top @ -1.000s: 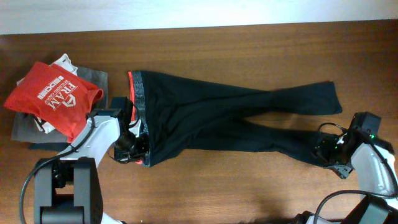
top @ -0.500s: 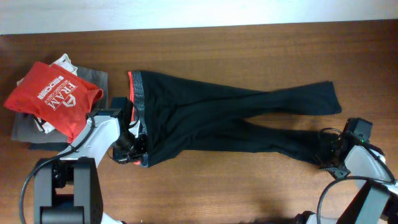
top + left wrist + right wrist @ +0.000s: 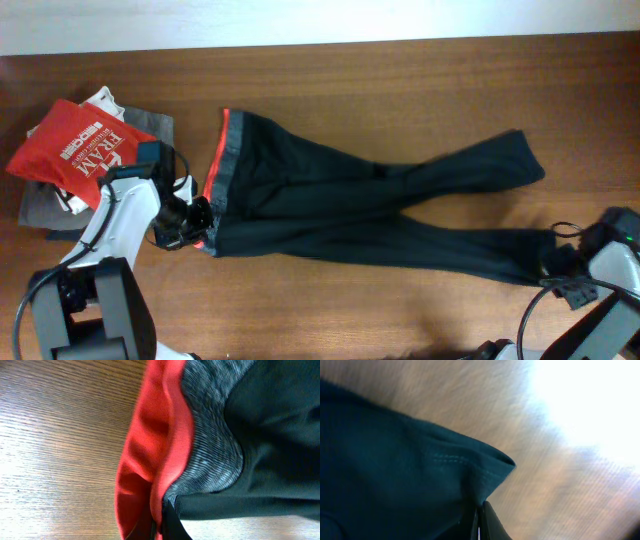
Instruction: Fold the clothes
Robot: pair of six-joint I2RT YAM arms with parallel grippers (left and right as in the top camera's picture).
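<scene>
Claws, two. The left claw (image 3: 200, 232) is pressed together on the near corner of the waistband (image 3: 232, 150). Its wrist view shows the tips (image 3: 161, 527) pinching the edge where the orange-red lining (image 3: 150, 455) meets the heathered grey band. The right claw (image 3: 555, 262) is closed on the cuff of the near leg. Its wrist view shows the dark tips (image 3: 479, 520) nipping a stitched hem corner, though that picture is blurred.

Item 1: black leggings (image 3: 330, 200), laid flat across the middle of the wooden table (image 3: 400, 80). The waist lies to the left and the legs run out to the right. The waistband stands on a slant, with a strip of red lining showing along its left edge. The legs cross partway along. The far leg ends in a wide cuff (image 3: 520, 165) at the right, free of either claw. The near leg stretches low and long to the right claw.

Item 2: red T-shirt (image 3: 85, 155) with white print, at far left, close beside the left arm.

Item 3: grey folded garments (image 3: 150, 125), under and behind the T-shirt.
</scene>
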